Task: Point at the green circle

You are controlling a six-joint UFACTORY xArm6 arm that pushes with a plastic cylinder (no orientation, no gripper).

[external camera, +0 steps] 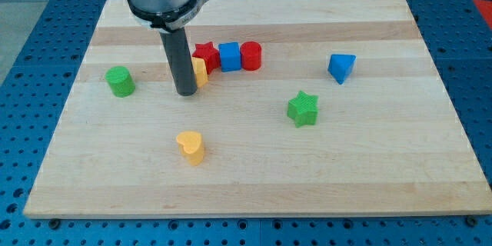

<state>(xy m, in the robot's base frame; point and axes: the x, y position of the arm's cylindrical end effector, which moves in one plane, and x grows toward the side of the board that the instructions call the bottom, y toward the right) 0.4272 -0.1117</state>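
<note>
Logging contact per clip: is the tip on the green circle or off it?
Off it. My tip stands to the view's right of the green circle, bare board between them, right against a yellow block.

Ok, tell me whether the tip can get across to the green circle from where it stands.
Probably yes. My tip stands to the view's right of the green circle, with bare board between them. The yellow block sits on its far side, out of the way.

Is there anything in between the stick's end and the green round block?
No. In the camera view, only bare wood lies between my tip and the green circle.
</note>
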